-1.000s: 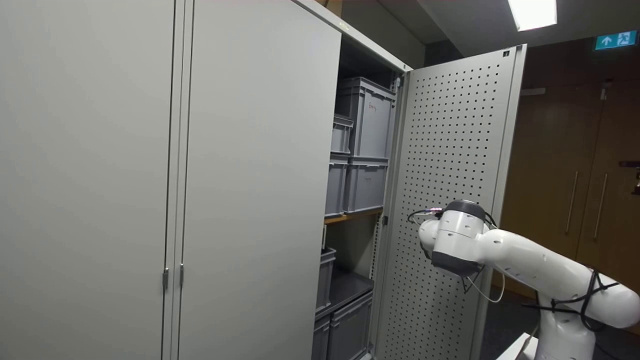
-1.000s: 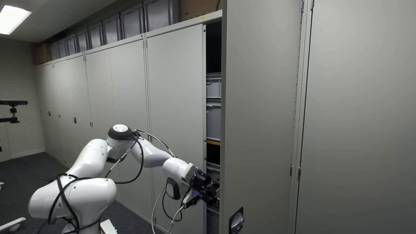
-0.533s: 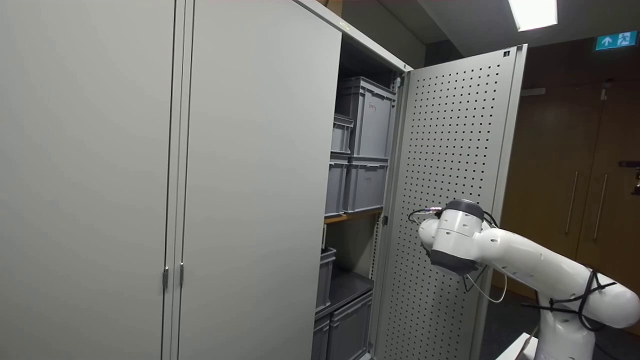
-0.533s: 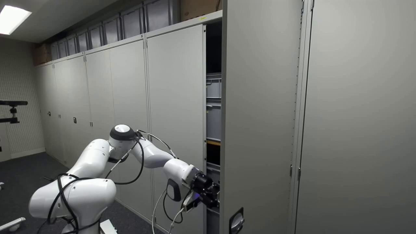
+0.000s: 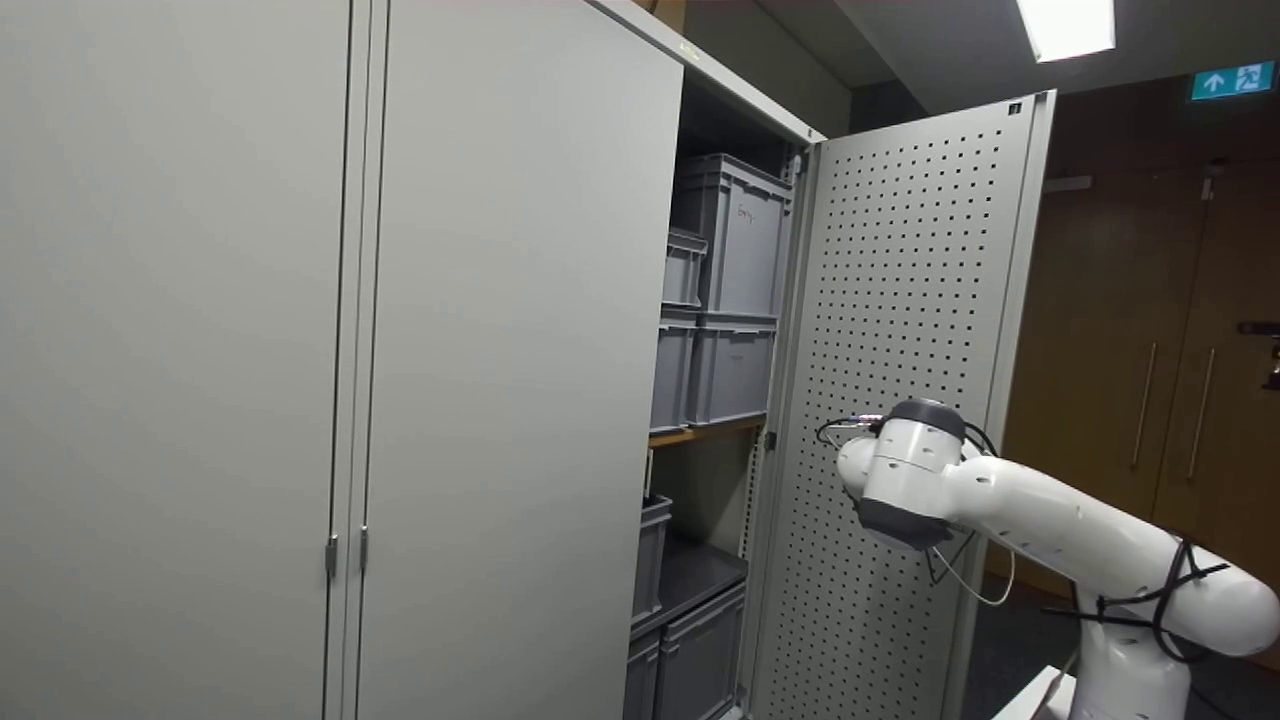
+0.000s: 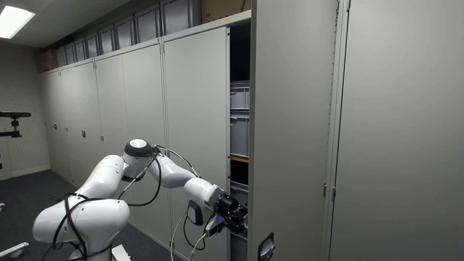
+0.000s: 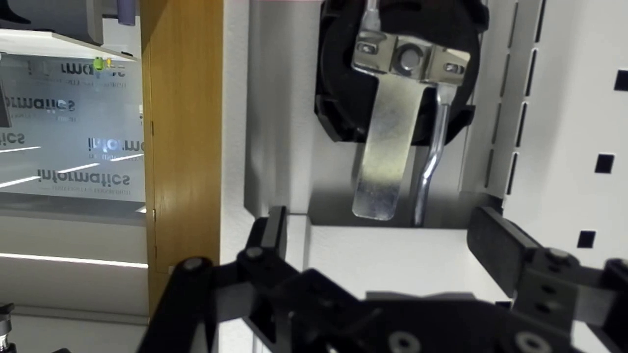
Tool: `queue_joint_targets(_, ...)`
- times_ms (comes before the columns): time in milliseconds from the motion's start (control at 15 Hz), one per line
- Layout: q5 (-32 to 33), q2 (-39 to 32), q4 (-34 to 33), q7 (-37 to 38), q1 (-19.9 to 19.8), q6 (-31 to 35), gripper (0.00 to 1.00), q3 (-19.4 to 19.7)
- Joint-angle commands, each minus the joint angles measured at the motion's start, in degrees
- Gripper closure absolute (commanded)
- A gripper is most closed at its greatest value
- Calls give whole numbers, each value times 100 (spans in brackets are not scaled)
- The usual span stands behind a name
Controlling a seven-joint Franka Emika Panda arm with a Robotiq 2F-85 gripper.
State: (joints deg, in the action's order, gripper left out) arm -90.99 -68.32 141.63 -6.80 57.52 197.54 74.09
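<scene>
My gripper [image 7: 379, 219] stands open at the inner face of the perforated cabinet door [image 5: 900, 270], with nothing between its fingers. In the wrist view its two fingertips span the door's recessed edge channel. Beyond them is the door's lock mechanism: a black round housing [image 7: 343, 73], a metal bracket [image 7: 378, 51], a flat metal tongue [image 7: 385, 152] and a thin rod [image 7: 434, 147]. Whether the fingers touch the door I cannot tell. In an exterior view the gripper [image 6: 243, 219] sits at the door's free edge, fingertips partly hidden. The door's outer handle [image 6: 267, 248] shows low down. Elsewhere the arm hides the gripper.
The neighbouring cabinet door [image 6: 195, 108] is closed. Grey bins [image 5: 735, 370] stand on shelves inside the cabinet, above and below an orange-edged shelf [image 5: 700, 433]. Loose cables [image 6: 159, 177] hang along the arm. A wooden door frame [image 7: 184, 122] lies beyond the door edge.
The arm has shifted slightly towards the open door, and the door has swung a little wider with it. More of the bins shows past its edge. The gripper has stayed open.
</scene>
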Motion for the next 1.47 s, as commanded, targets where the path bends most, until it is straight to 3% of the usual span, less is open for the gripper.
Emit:
queue_joint_targets(0,-51,-126,-63,12,-347,57,0,-46)
queue_joint_targets(667,-88,-335,-370,-14,-1010,96,0,-240)
queue_joint_targets(1400,-109,-393,-563,-42,-1245,102,0,-233)
